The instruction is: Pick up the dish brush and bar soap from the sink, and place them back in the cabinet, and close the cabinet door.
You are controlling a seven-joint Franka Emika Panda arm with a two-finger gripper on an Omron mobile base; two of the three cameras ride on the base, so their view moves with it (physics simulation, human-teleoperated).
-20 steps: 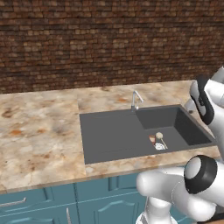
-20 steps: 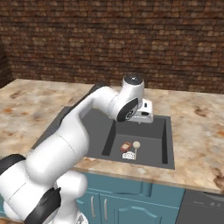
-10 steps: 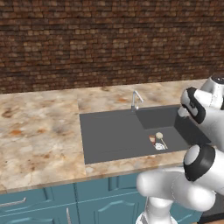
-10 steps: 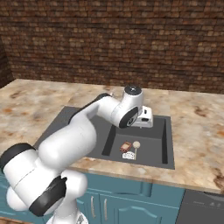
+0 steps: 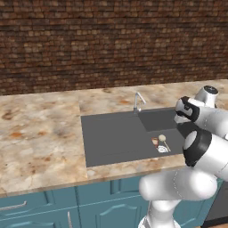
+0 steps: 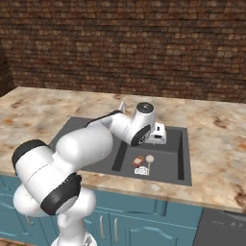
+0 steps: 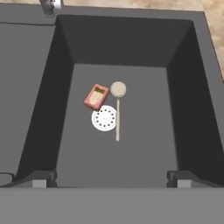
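The gripper (image 7: pixel 112 178) hangs spread wide and empty above the deeper section of the sink (image 7: pixel 39 113). On its floor the dish brush (image 7: pixel 117 105) lies beside the bar soap (image 7: pixel 96 96), the white drain disc (image 7: pixel 104 118) next to the brush's handle. The faucet (image 5: pixel 138 101) stands at the far rim.

A dark brick wall (image 5: pixel 111 40) is seen behind a mottled beige stone counter (image 5: pixel 40 133); teal cupboards (image 5: pixel 53 209) are set below the counter.
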